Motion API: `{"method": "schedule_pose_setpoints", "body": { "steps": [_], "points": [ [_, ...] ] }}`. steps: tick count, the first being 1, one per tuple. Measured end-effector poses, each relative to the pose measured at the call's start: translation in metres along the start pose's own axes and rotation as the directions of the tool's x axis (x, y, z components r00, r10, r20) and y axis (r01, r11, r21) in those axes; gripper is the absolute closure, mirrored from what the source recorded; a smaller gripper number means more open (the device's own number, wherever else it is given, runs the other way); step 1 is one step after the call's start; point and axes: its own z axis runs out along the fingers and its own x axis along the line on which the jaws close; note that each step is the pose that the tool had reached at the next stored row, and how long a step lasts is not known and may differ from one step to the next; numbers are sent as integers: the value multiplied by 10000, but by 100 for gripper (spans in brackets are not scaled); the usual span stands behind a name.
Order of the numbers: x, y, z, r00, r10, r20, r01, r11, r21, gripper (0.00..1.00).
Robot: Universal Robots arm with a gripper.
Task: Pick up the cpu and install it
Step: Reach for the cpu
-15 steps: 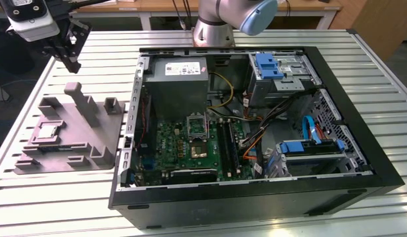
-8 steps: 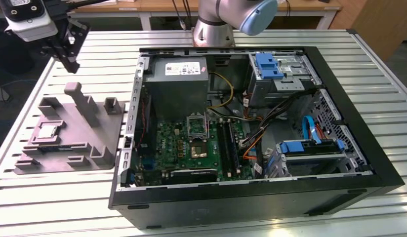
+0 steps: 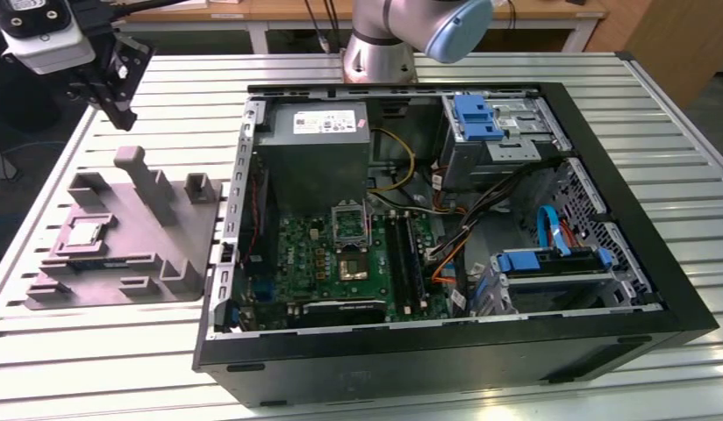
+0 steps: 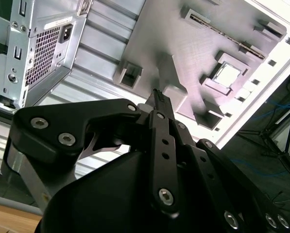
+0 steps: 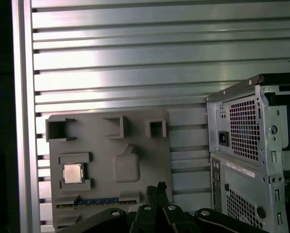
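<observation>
**Cpu not yet picked: gripper empty above the tray**

You have the gripper (image 3: 124,117) hanging in the upper left of the exterior view, above the far end of the grey tray (image 3: 162,256) and clear of it. Its fingertips look pressed together with nothing between them; both wrist views show the same narrow closed tip and no chip in it.

The cpu (image 3: 87,232) sits flat in its square pocket in the tray, at the exterior view's left, silver top up. In the first wrist view the cpu (image 5: 73,173) lies off to one side of the gripper (image 5: 156,188), not under it, with the tray's raised block between them. The second wrist view shows the cpu (image 4: 227,75) seated in the same pocket, well apart from the gripper (image 4: 157,93).

The open computer case (image 3: 455,355) lies on the slatted table (image 3: 104,351) just beside the tray, filling the centre and right of the exterior view. On its motherboard the socket (image 3: 354,265) shows no silver top in it.

By my judgement you are at the very start: 0 of the 2 steps are done. The pick and the install are both left.
</observation>
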Motion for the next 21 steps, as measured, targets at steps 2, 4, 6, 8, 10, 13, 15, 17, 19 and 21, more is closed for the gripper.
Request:
{"method": "schedule_pose_setpoints", "body": {
  "steps": [2, 4, 6, 8, 10, 13, 15, 17, 19, 21],
  "points": [
    [11, -1, 0, 10000, 0, 0, 0, 10000, 0, 89],
    [24, -2, 1, 10000, 0, 0, 0, 10000, 0, 89],
    [36, -3, 1, 10000, 0, 0, 0, 10000, 0, 89],
    [49, -4, 1, 10000, 0, 0, 0, 10000, 0, 89],
    [59, -5, 1, 10000, 0, 0, 0, 10000, 0, 89],
    [73, -6, 2, 10000, 0, 0, 0, 10000, 0, 89],
    [81, -6, 2, 10000, 0, 0, 0, 10000, 0, 89],
    [87, -7, 3, 10000, 0, 0, 0, 10000, 0, 89],
    [93, -7, 3, 10000, 0, 0, 0, 10000, 0, 89],
    [99, -8, 4, 10000, 0, 0, 0, 10000, 0, 89]
  ]
}}
